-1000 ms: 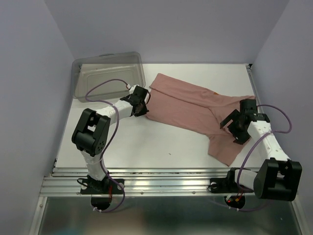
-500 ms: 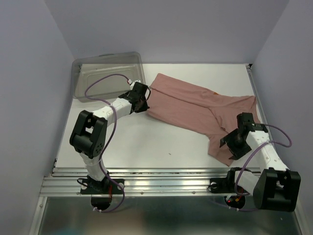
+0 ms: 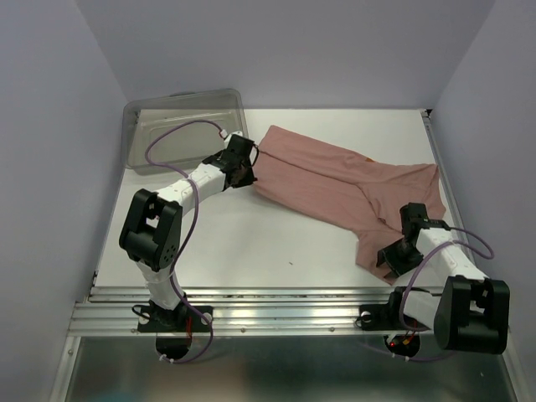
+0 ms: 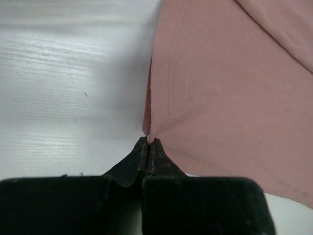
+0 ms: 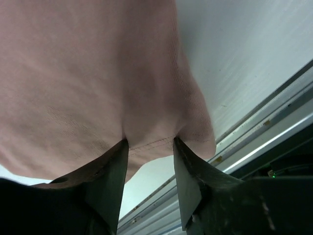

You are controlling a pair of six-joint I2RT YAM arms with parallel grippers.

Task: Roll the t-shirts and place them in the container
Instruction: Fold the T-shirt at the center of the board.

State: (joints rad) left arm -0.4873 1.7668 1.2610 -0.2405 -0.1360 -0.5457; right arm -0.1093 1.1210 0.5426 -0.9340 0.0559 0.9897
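We find no text, label, brand, number or sign that can be read in any view. The small orange-yellow print (image 3: 367, 159) on the pink t-shirt (image 3: 327, 180) is too tiny for us to make out.

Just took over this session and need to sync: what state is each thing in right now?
t-shirt: flat on the table, not yet rolled.
bin: upright, lidless.
left gripper: jaws shut on the shirt's edge.
right gripper: jaws apart, straddling the hem.
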